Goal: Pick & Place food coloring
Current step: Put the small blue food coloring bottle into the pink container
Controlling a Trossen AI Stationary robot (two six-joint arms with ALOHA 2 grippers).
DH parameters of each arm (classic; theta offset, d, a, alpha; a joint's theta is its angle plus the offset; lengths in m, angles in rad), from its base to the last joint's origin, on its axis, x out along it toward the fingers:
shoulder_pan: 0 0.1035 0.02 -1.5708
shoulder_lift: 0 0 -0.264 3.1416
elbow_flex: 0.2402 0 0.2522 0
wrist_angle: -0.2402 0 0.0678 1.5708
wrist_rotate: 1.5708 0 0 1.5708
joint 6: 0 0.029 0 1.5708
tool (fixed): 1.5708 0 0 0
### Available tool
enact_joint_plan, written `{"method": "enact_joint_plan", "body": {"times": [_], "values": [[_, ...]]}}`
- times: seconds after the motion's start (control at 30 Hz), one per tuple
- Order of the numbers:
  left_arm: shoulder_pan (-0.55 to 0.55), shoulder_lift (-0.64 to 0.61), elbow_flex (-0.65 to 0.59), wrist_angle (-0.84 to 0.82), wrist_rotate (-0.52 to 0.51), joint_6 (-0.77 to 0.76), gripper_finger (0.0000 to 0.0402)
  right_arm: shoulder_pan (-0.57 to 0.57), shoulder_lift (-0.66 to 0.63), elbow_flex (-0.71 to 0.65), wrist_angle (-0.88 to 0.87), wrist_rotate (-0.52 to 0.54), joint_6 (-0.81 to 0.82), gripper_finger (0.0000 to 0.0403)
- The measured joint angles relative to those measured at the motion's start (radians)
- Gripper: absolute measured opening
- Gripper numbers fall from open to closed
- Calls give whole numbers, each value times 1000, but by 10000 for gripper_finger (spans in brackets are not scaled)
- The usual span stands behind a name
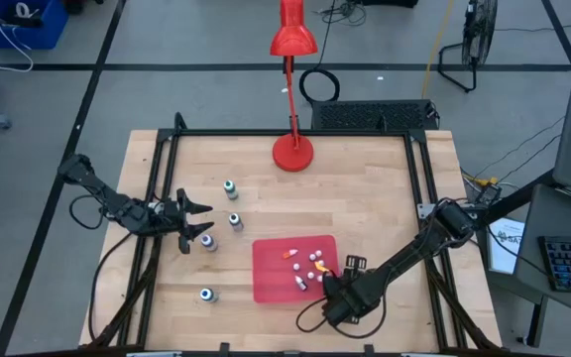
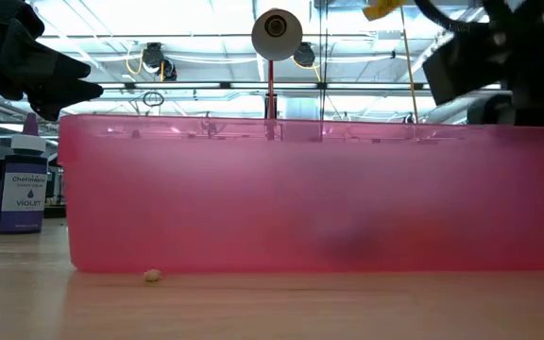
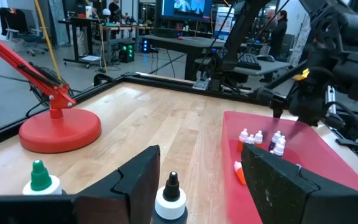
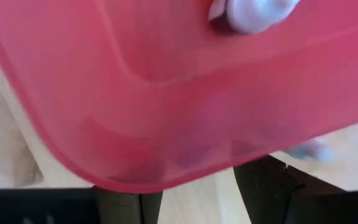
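Bottle (image 3: pixel 171 200) stands upright just ahead of the left gripper (image 1: pixel 194 224), below its open, empty jaws, long axis vertical; tray (image 1: pixel 271 283) sits at 4 o'clock. Right gripper (image 1: pixel 337 286) at the tray's 3 o'clock edge; jaws apart, apparently holding nothing.

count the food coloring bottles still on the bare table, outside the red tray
4: one nearest the lamp, one nearer the tray, one near the left gripper's fingers, one by the front edge. Others may be hidden.
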Motion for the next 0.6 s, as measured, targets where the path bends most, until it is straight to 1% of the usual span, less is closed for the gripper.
{"method": "enact_joint_plan", "body": {"times": [0.17,0.4,0.6], "values": [[0,0,0,0,0,0,228,-13,-13,-67,113,-49,0,169],[0,0,0,-1,0,0,228,-14,-59,-138,212,-22,15,169],[0,0,0,0,0,0,228,-23,-83,-210,314,-20,27,169]]}}
